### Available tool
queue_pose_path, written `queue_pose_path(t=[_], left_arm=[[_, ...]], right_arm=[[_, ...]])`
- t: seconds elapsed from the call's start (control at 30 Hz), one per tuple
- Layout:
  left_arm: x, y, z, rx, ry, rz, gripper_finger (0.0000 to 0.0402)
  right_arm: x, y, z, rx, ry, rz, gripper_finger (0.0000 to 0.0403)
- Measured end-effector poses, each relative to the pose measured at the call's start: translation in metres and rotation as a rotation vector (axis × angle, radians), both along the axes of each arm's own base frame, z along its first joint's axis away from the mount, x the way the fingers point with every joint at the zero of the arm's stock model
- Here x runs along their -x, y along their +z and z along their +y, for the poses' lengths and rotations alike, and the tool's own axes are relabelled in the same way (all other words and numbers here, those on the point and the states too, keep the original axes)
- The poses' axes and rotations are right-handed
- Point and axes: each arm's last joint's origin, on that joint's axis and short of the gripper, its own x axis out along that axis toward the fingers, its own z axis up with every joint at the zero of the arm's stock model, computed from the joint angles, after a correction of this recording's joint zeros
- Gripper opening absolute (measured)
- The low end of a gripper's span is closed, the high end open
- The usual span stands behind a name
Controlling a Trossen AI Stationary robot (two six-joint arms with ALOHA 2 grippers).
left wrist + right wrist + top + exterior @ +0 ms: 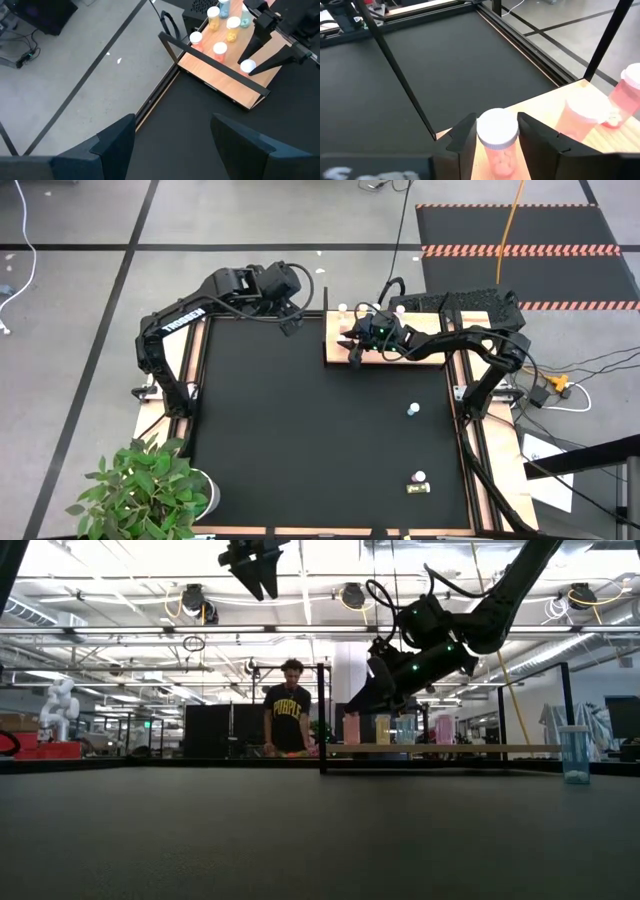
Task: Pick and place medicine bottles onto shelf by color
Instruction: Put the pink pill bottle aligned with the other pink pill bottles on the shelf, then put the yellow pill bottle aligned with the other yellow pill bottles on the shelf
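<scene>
Right pincer (354,352) of mine sits at the shelf's (420,355) edge nearest the mat's middle, toward 12 o'clock on the table and a little to the 1 o'clock side. Its fingers (465,140) are closed in on a pink bottle (496,145) with a white cap, one finger pressed to each side of it, and the bottle stands upright over the light wood. From my right wrist I see two more pink bottles (580,117) on the board just beside the one I hold, one of them near the shelf's corner. My left wrist camera shows the same shelf with a cluster of white-capped bottles farther back: yellow ones (213,17), two blue-teal ones (245,20) and two pink ones (196,40).

My left pincer (291,321) hangs in the air over the mat's far edge at about 11 o'clock, its fingers (112,140) spread wide with nothing between them.

Well apart from the shelf, a blue bottle (413,411) stands alone on the black mat (300,440) at about 3 o'clock. Two more lie or stand toward 5 o'clock: a white-capped one (420,477) and, just beside it, a yellow-green one (417,490) on its side. A potted plant (145,490) sits at the table's 7 o'clock corner. In the room behind, a person in a dark shirt (288,705) stands beyond the table.
</scene>
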Motion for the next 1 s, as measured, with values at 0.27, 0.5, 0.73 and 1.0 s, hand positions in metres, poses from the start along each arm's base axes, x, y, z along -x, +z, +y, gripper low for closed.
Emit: queue_pose_path(t=[0.27,0.5,0.73,1.0], left_arm=[[-0.002,0.001,0.0,-0.007,0.0,-0.019,0.026],[-0.004,0.002,-0.004,0.009,0.02,-0.054,0.026],[-0.009,0.002,-0.017,0.016,-0.008,-0.066,0.026],[-0.024,0.008,-0.041,0.011,-0.061,-0.195,0.026]], right_arm=[[0.0,0.0,0.0,0.001,-0.003,0.002,0.0203],[0.002,0.005,0.001,-0.041,-0.025,-0.028,0.0252],[0.016,0.053,0.009,0.054,-0.042,-0.124,0.0263],[0.054,0.116,0.043,0.156,-0.015,-0.192,0.0263]])
